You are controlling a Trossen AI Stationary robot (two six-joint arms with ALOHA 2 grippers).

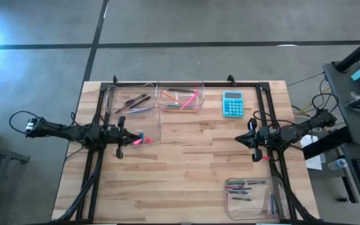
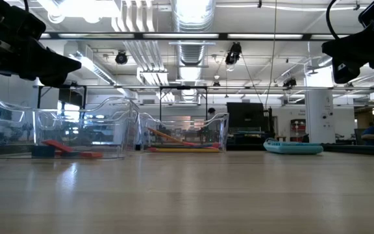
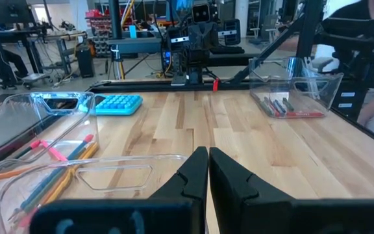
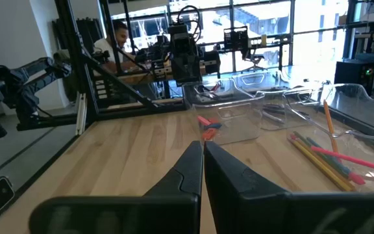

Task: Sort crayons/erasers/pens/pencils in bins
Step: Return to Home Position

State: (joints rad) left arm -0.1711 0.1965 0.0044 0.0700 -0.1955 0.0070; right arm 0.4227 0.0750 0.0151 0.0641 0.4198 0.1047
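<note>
Four clear bins stand on the wooden table. The far-left bin (image 1: 130, 100) holds dark pens. The bin beside it (image 1: 180, 99) holds pencils and pink sticks. A taller bin (image 1: 147, 127) holds pink and blue erasers (image 1: 139, 139). The near-right bin (image 1: 255, 197) holds coloured sticks. My left gripper (image 1: 129, 134) is shut and empty, above the taller bin; it also shows in its wrist view (image 3: 208, 170). My right gripper (image 1: 238, 139) is shut and empty, at the table's right middle; it also shows in its wrist view (image 4: 202, 159).
A turquoise calculator (image 1: 232, 104) lies at the far right of the table. A black frame (image 1: 186, 83) runs along the far edge and both sides. Bare wood (image 1: 192, 162) lies between the two grippers and toward the near edge.
</note>
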